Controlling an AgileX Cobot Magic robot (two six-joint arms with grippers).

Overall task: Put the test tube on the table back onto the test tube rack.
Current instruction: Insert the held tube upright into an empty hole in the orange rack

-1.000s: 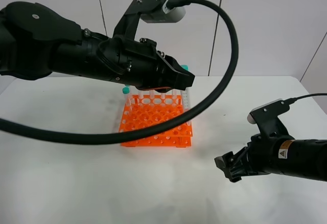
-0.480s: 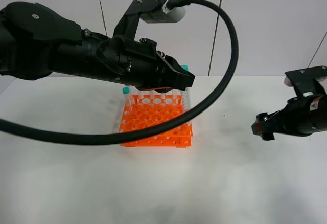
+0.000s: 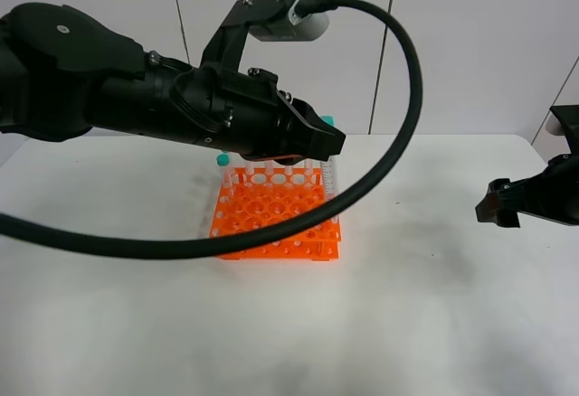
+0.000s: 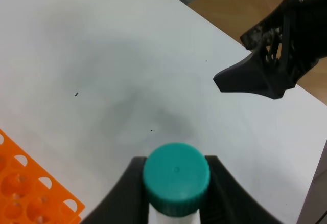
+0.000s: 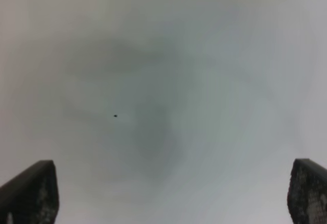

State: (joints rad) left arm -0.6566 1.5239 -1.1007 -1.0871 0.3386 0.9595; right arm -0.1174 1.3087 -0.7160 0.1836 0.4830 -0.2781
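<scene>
My left gripper [image 3: 324, 145] is shut on the test tube [image 4: 176, 175], its teal cap showing between the two black fingers [image 4: 127, 188]. The tube hangs upright, and its clear body [image 3: 330, 177] is over the far right corner of the orange test tube rack [image 3: 271, 220]. I cannot tell whether its tip is in a hole. The rack [image 4: 25, 180] shows only as a corner in the left wrist view. My right gripper [image 3: 496, 208] is open and empty at the right edge, well above the white table [image 5: 163, 91].
Another teal-capped tube [image 3: 223, 158] stands at the rack's far left corner. A thick black cable [image 3: 398, 116] loops from the left arm across the front of the rack. The right gripper [image 4: 265, 73] also appears in the left wrist view, near the table's edge.
The right arm has drawn back to the right, away from the rack, with its gripper still open. The left arm and the tube have not moved.
</scene>
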